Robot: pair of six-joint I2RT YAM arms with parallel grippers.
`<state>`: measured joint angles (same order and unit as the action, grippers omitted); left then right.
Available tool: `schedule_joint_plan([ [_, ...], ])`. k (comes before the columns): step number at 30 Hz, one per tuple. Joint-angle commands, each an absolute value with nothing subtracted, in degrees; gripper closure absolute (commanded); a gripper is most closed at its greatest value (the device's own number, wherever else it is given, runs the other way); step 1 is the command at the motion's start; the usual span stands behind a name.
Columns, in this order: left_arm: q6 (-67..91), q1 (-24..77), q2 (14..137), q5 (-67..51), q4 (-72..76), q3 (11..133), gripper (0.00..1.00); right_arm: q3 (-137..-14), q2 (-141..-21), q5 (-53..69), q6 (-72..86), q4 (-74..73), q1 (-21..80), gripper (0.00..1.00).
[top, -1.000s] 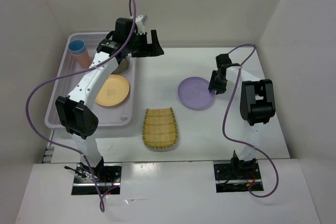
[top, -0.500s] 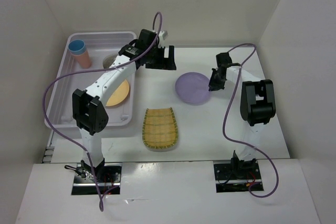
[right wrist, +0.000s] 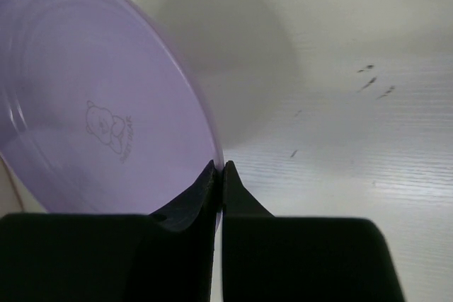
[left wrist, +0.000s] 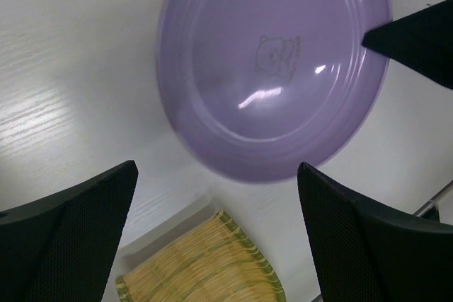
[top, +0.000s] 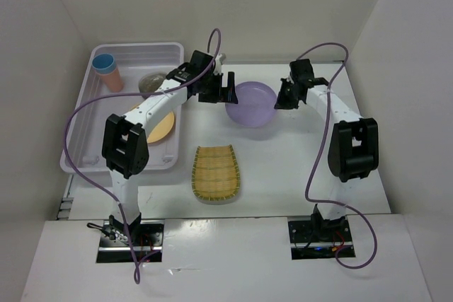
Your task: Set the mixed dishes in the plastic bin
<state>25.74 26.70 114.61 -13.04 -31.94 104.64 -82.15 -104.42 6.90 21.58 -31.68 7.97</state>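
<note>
Two dishes lie outside the plastic bin.

Item 1, nearest: yellow ribbed tray, flat on the table, untouched, long axis running near to far.

Item 2, mid-table: lilac plate, tilted and apparently off the surface. Right gripper is pinched thin on its right rim. Left gripper, jaws spread wide and empty, sits just beside the plate's left edge, facing it.

Farthest: the bin, at far left. The left arm is nearer it, so a leftward handover seems likely.
</note>
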Motion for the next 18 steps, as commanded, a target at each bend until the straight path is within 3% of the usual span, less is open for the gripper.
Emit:
schedule_joint_plan([
  [1, 26.72, 26.1, 115.4, -17.05, -26.98, 104.42, 0.0, -85.17, -99.85, 10.63, 22.32, -30.85, 9.32, 1.0],
  [14, 29.09, 23.38, 113.12, -13.27, -24.27, 99.5, 0.0, -90.09, -96.5, 12.39, 22.32, -32.7, 11.6, 1.0],
  [18, 30.93, 22.85, 113.81, -19.93, -22.42, 98.7, 0.05, -91.49, -95.89, 15.29, 22.32, -32.7, 13.17, 1.0],
])
